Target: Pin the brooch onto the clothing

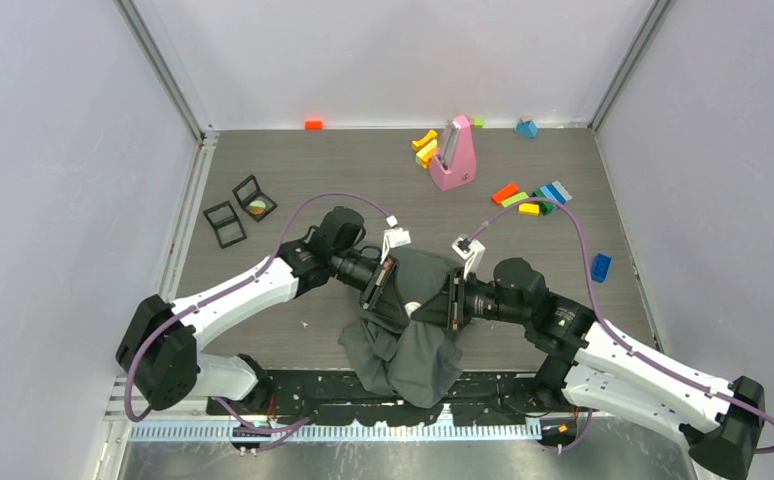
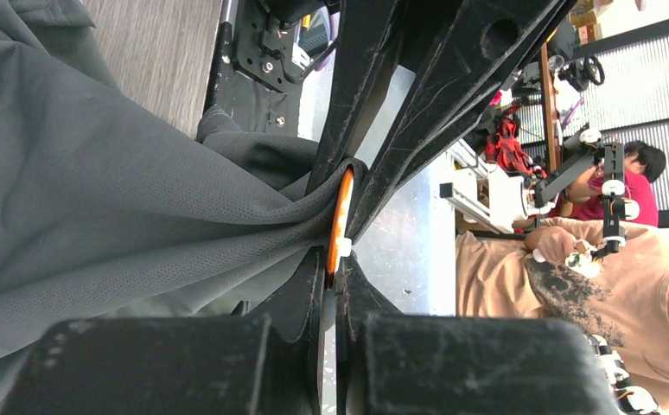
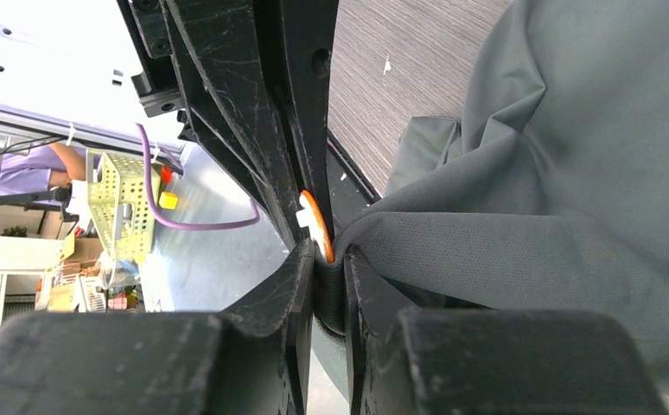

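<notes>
The left claw [image 2: 335, 278] is pressed together on the orange brooch [image 2: 340, 212], edge against a fold of the grey T-shirt [image 1: 408, 350]. The right claw [image 3: 331, 264] pinches that fold in the air beside the left claw. Pinning looks to be in hand; next, the pin likely needs pushing through taut cloth.

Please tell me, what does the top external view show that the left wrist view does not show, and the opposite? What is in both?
Only the top external view: the pink stand, the coloured blocks and two black square frames. Only the left wrist view: the orange rim of the brooch, edge-on at the tips of the shut left gripper, and people in the background. Both: the grey clothing, gathered between the left gripper and the right gripper.
</notes>
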Motion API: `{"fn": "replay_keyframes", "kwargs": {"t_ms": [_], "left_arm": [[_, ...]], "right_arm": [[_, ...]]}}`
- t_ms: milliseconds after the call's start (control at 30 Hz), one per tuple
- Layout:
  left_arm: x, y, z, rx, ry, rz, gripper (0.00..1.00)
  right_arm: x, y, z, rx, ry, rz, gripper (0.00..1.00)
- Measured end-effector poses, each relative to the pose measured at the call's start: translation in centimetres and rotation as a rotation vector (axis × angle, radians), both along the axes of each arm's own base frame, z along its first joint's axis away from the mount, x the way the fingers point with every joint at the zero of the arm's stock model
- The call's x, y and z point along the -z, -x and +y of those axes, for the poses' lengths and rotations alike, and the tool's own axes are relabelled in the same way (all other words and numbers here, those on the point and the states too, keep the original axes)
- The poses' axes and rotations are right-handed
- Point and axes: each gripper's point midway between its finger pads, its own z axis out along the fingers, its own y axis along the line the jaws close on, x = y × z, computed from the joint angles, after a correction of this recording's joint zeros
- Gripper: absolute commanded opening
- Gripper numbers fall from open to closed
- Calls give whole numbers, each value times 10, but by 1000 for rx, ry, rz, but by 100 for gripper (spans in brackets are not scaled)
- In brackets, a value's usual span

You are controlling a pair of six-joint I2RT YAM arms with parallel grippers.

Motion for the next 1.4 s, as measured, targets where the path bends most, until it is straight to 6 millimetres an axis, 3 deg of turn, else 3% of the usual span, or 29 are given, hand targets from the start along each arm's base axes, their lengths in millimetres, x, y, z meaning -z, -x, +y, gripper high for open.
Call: {"fn": "replay_keyframes", "kwargs": {"t_ms": [200, 467, 667, 733, 933, 1000, 1100, 1233, 1300, 1400], "left_arm": [[3, -3, -2, 0, -10, 14, 0], [9, 1, 3, -2, -58, 66, 0], [18, 4, 7, -2, -104, 114, 0], [19, 5, 7, -3, -108, 117, 11], [29, 1, 10, -29, -155, 90, 78], [34, -4, 13, -57, -195, 76, 91], [35, -23, 19, -132, -263, 33, 97], [31, -78, 37, -336, -355, -73, 100], [32, -116, 57, -490, -412, -123, 100], [40, -169, 102, -755, -512, -137, 100]], "right_arm": [[2, -1, -2, 11, 12, 0, 20], [-5, -7, -13, 64, 0, -35, 52], [-12, -12, -20, 104, -10, -75, 69], [-12, -14, -22, 117, -4, -82, 73], [-3, -20, -33, 183, 45, -77, 79], [0, -24, -38, 214, 71, -72, 79], [2, -29, -46, 259, 97, -74, 80], [2, -34, -64, 344, 128, -91, 83], [2, -36, -74, 384, 139, -100, 83], [0, -38, -89, 443, 162, -117, 85]]}}
